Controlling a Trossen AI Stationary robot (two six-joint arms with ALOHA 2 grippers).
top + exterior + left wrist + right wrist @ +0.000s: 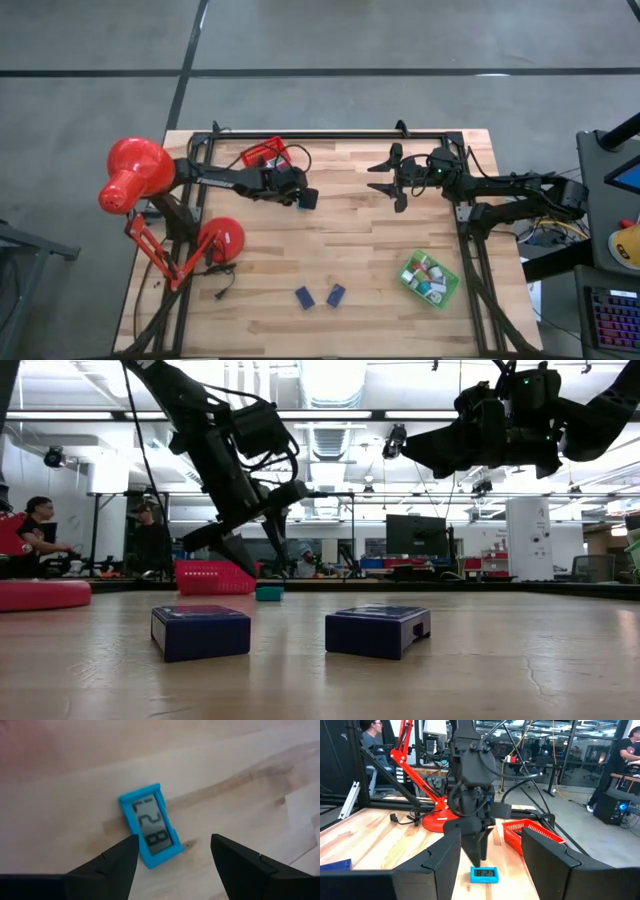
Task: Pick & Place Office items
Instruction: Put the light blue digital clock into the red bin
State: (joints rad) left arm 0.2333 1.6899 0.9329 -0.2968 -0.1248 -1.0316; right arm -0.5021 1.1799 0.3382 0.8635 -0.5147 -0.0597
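Left wrist view shows you what matters most: the little teal clock (151, 825) lies flat on the wooden surface (240, 785), right in front of the left gripper (172, 855). Its jaws are open and hold nothing. The near end of the clock sits just between the two tips, closer to one finger (120, 860) than the other.

The clock's long side runs from about 11 o'clock to 5 o'clock in that view, so it lies a bit crooked to the jaws. You may want to turn the wrist a little so the jaws close across the short sides.

From the high view, the left gripper (300, 193) hangs right over the clock (309, 200), so the left arm is much nearer. The right gripper (392, 180) waits well apart at about 3 o'clock from it, jaws open and empty too.

Two navy blocks (304, 297) lie near the front edge, at about 6 o'clock from the clock.
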